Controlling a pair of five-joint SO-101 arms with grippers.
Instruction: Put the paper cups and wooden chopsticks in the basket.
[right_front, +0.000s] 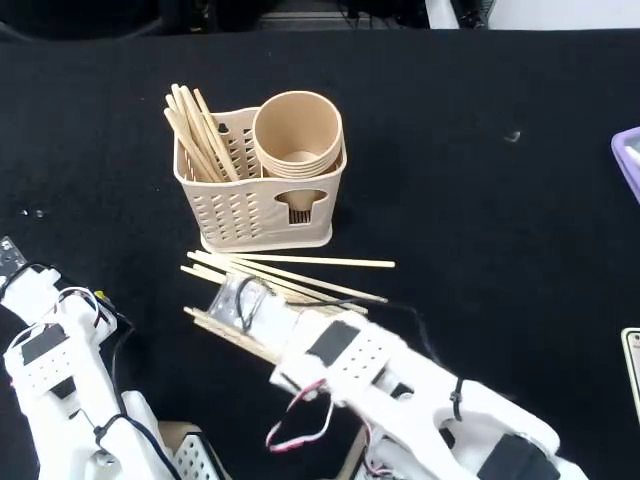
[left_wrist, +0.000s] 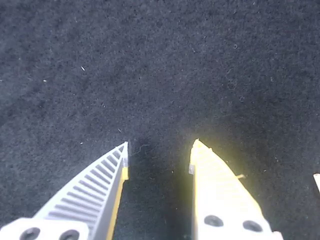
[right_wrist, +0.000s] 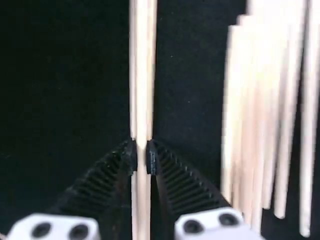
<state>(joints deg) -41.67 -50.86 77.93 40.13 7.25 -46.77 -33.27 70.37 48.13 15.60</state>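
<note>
The right pincer (right_wrist: 141, 152) is clamping wooden chopsticks (right_wrist: 142, 75) just in front of the basket, while the left pincer (left_wrist: 160, 145) is hanging released.

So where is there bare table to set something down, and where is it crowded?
The widest bare table lies between the basket and the purple object at the edge. There is also room left of the basket. It is crowded where loose chopsticks lie between the basket and the right gripper, which clamps some.

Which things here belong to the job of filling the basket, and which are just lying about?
Job: basket; paper cups and standing chopsticks in it; loose chopsticks beside it; right claw shut on some.
Lying about: purple thing, off to the side.
</note>
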